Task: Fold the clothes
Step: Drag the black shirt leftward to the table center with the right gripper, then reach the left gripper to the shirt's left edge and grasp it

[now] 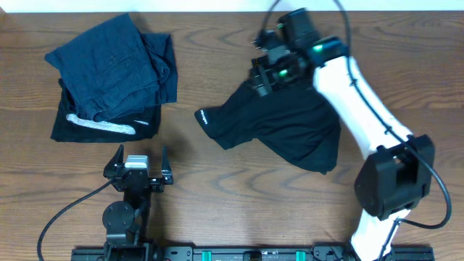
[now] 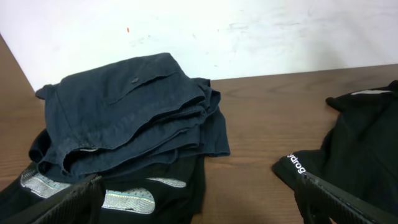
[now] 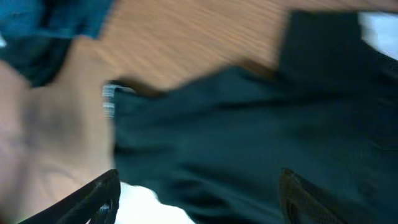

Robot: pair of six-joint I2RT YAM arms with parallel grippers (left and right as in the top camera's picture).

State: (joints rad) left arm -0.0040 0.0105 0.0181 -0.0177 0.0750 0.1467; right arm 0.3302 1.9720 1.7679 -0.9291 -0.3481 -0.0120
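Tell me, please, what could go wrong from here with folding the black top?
1. The right jaws stand open well above the black top; loose fabric could catch on them if they come down.
2. The top lies bunched, its sleeve sticking out sideways, so any fold made now would likely come out uneven.

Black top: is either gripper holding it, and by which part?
Neither holds it. The right gripper is open over the far edge of the black top; the left gripper is open, away from it.
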